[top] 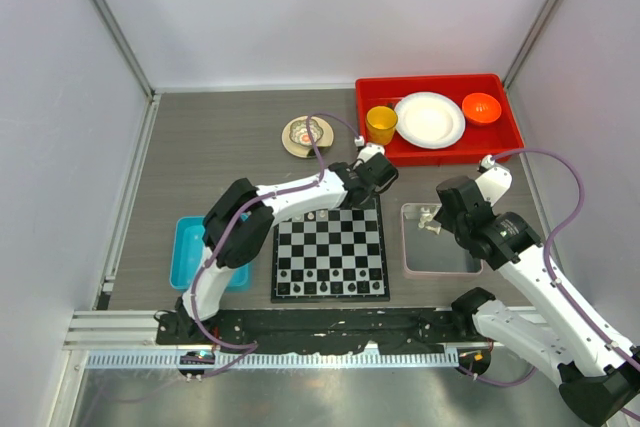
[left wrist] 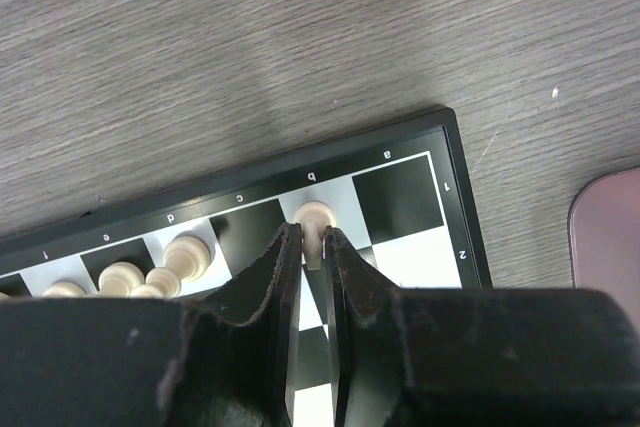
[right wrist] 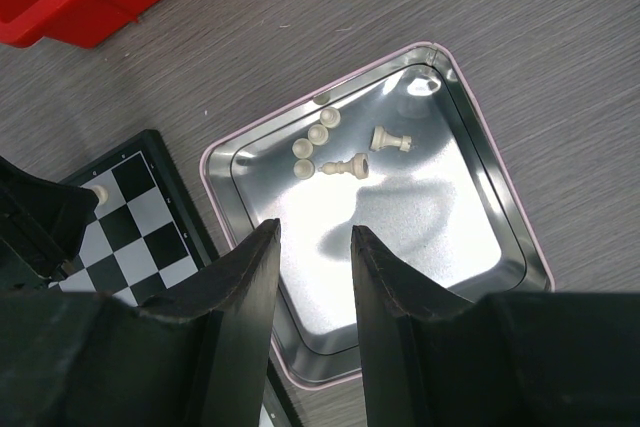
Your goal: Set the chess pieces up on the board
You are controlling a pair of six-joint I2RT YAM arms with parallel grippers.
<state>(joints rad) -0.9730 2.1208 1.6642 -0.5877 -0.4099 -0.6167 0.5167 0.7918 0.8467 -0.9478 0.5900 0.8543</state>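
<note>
Chess pieces (left wrist: pixel 185 255) are only partly set out. One cream piece (left wrist: pixel 316 215) stands upright on the white b square of the board's (left wrist: pixel 400 197) far row, right at the tips of my left hand (left wrist: pixel 310 239). That hand's fingers sit close on either side of it with barely a gap. Whether they grip it or merely flank it I cannot tell.

Along the same row, toward the board's left side, a few more cream pieces stand one to a square, from the d square leftward. The corner a square beside my piece is bare. From overhead the board's near rows carry small dark shapes, too small for me to name.

My right hand (right wrist: pixel 315 247) hangs over the grey tray (right wrist: pixel 520 237), which lies on the surface (left wrist: pixel 300 47) just beside the board's right edge. Its fingers are apart with nothing between them. A handful of cream pieces lie in the tray: several round-headed ones in a cluster and two taller ones (right wrist: pixel 345 167) on their sides. I judge much of the setting-up is not yet done.

Left of the board sits a blue bin (top: pixel 190 252); I can make out nothing in it. Beyond the board's far right corner a red crate (top: pixel 450 155) holds a yellow cup (top: pixel 381 124), a white plate (top: pixel 429 119) and an orange bowl (top: pixel 481 107).
</note>
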